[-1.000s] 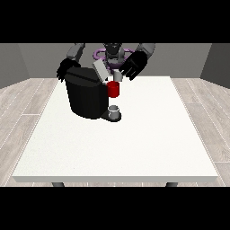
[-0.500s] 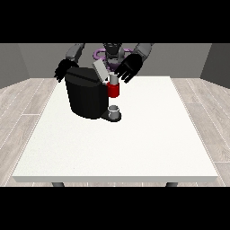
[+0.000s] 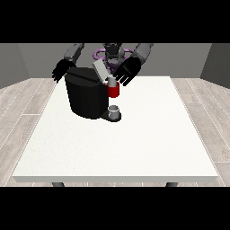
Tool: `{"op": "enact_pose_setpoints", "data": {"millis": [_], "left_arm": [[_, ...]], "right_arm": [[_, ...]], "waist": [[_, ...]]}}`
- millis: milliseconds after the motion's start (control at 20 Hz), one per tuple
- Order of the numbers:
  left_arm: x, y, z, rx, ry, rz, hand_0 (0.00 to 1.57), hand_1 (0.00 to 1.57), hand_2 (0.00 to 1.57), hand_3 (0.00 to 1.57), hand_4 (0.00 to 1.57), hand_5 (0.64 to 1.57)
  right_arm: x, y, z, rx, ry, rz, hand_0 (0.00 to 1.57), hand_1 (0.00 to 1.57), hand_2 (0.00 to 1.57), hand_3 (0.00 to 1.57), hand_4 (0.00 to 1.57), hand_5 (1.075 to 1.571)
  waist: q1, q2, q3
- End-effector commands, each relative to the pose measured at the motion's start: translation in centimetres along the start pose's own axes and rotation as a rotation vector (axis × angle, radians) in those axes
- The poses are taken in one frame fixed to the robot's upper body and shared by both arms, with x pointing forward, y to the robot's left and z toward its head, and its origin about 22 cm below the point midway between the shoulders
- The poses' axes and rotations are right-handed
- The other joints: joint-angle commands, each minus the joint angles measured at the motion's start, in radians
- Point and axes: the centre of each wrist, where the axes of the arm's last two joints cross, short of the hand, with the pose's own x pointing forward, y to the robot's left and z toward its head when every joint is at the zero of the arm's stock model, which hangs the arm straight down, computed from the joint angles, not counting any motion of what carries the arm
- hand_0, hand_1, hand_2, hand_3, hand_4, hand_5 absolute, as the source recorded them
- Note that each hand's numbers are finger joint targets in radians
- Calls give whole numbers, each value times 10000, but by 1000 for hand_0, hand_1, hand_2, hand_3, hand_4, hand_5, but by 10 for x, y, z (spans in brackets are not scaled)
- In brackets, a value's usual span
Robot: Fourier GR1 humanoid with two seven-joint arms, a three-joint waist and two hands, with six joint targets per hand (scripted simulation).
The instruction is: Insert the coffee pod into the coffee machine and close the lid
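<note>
Black coffee machine [image 3: 87, 96] sits on the white table [image 3: 134, 143], lid [image 3: 100, 71] tilted up and open. Red brew head [image 3: 114, 91] is above a small grey cup [image 3: 114, 110] on the drip base. Hand at view's right [image 3: 126, 73] hovers just beside the lid, fingers spread, holding nothing visible. Hand at view's left [image 3: 59, 71] hangs relaxed behind the machine. Coffee pod: light grey, at the top of the red brew head.

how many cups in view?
1: a small grey cup on the coffee machine drip tray, below the red brew head. None elsewhere on the table.
</note>
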Motion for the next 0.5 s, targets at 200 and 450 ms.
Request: {"op": "enact_pose_setpoints", "data": {"millis": [200, 450], "left_arm": [[-12, 17, 4, -180, 235, 34, 1160, 1160, 1244, 1185, 506, 1571], [-9, -18, 3, -166, -62, -224, 1221, 1221, 1275, 1199, 488, 1571]], "right_arm": [[-8, -1, 13, -193, 43, -53, 0, 0, 0, 0, 538, 1571], [0, 0, 3, -267, 28, -260, 0, 0, 0, 0, 462, 1571]], "waist": [[-79, -107, -5], [112, 162, -5]]}}
